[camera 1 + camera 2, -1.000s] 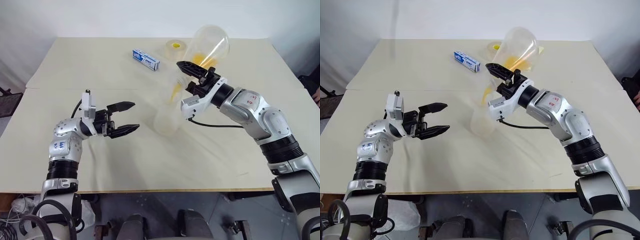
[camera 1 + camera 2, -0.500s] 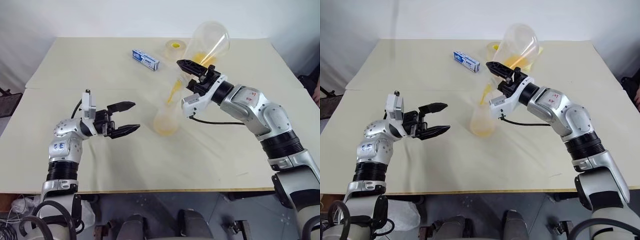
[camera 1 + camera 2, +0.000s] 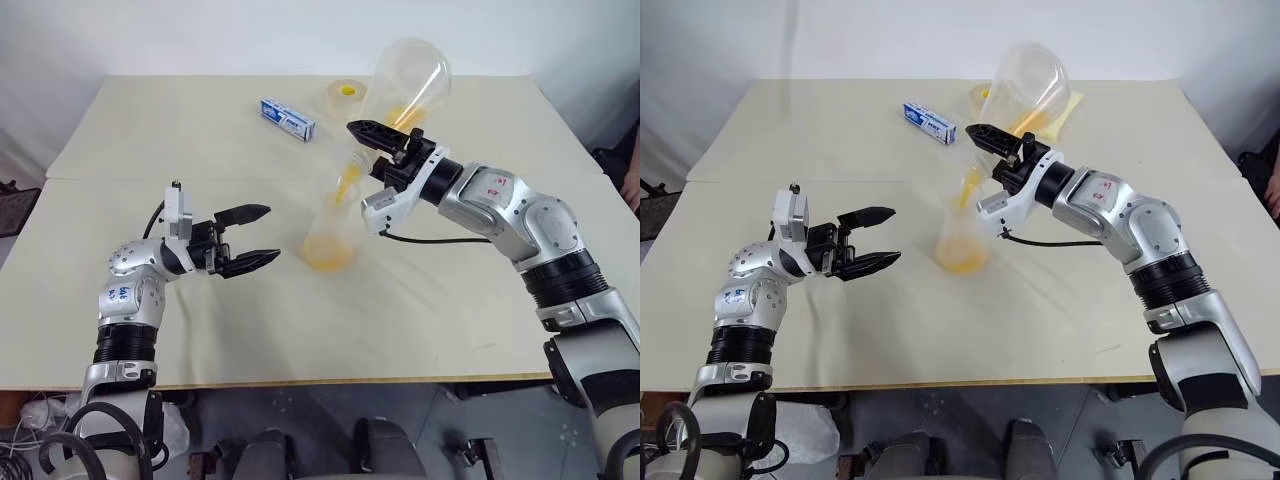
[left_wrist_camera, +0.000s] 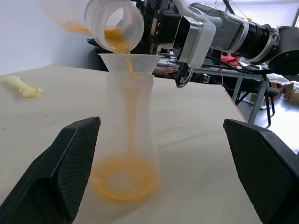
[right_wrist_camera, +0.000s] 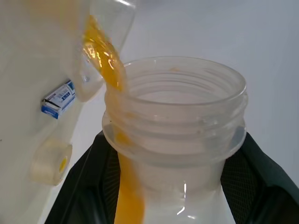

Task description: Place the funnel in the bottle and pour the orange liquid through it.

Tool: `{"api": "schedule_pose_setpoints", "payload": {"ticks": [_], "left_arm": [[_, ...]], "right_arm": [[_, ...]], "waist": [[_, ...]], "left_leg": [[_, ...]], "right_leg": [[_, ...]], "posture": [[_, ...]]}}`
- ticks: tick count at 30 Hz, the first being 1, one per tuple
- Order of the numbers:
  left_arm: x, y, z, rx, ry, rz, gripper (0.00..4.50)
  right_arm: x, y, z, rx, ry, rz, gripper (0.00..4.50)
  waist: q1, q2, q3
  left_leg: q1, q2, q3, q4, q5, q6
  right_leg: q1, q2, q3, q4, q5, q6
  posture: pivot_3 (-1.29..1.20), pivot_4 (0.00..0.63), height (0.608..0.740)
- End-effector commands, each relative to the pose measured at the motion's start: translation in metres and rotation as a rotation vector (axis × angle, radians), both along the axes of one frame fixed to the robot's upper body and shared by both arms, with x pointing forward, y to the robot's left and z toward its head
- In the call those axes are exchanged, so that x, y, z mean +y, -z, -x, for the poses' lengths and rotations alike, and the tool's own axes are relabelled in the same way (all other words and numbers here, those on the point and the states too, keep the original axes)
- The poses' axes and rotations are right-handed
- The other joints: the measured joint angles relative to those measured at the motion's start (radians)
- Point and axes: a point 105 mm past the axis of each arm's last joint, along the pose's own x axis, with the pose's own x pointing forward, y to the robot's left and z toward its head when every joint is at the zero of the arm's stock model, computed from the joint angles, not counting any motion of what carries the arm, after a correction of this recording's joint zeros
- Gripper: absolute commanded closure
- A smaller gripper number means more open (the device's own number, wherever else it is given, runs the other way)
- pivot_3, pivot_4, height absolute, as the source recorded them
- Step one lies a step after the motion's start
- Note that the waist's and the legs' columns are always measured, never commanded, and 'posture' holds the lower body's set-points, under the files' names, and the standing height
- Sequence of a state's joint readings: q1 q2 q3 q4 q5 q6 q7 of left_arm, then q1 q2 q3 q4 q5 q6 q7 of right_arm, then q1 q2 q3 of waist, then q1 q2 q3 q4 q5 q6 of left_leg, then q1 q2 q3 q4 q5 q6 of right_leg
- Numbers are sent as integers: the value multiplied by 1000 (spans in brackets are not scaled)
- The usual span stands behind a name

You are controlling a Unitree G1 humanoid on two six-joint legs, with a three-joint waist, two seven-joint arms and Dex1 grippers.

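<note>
**A:** Where is the funnel (image 4: pixel 127 63)?

**B:** Seated in the neck of the bottle (image 3: pixel 328 232), cone mouth up; the bottle stands upright near the middle of the table (image 3: pixel 150 130).

**A:** And the orange liquid (image 4: pixel 124 179)?

**B:** A shallow pool covers the bottle's base; a thin stream runs down through the funnel into it; more sits inside the pouring flask (image 3: pixel 408 75) above.

**A:** What holds that flask?

**B:** The right gripper (image 3: pixel 385 145); its black fingers are clamped on either side of the threaded neck; the flask is tipped with its wide base high and its mouth low, right over the funnel's rim.

**A:** The left gripper (image 3: pixel 268 233)?

**B:** Spread wide and holding nothing; it hovers just to the left of the bottle, pointing at it, with a gap between the fingertips and the plastic.

**A:** Anything else on the table?

**B:** A small blue and white box (image 3: pixel 288 118) lies toward the far edge; a yellowish tape roll (image 3: pixel 343 95) sits just beside it to the right, behind the raised flask; both are well apart from the bottle.
</note>
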State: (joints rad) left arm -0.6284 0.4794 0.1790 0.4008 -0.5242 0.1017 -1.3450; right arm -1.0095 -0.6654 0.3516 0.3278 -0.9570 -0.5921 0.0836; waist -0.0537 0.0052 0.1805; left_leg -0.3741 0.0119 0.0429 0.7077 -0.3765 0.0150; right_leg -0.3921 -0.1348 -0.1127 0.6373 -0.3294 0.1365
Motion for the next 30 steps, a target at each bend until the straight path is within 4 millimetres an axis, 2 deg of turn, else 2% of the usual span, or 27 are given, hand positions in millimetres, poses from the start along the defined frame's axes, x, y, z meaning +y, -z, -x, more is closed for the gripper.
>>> {"api": "schedule_pose_setpoints", "payload": {"ticks": [1, 30], "left_arm": [[0, -12, 2, -48, 6, 24, 0], [-1, -13, 0, -57, -5, 31, 0]], "right_arm": [[1, -17, 4, -60, -22, 0, 2039], [7, -20, 7, -124, -67, 53, 2039]], "waist": [[-2, 0, 0], [-4, 0, 0]], "left_leg": [[0, 0, 0, 0, 0, 0], [0, 0, 0, 0, 0, 0]], "right_leg": [[0, 0, 0, 0, 0, 0], [0, 0, 0, 0, 0, 0]], "posture": [[0, 150, 740], [0, 150, 740]]}}
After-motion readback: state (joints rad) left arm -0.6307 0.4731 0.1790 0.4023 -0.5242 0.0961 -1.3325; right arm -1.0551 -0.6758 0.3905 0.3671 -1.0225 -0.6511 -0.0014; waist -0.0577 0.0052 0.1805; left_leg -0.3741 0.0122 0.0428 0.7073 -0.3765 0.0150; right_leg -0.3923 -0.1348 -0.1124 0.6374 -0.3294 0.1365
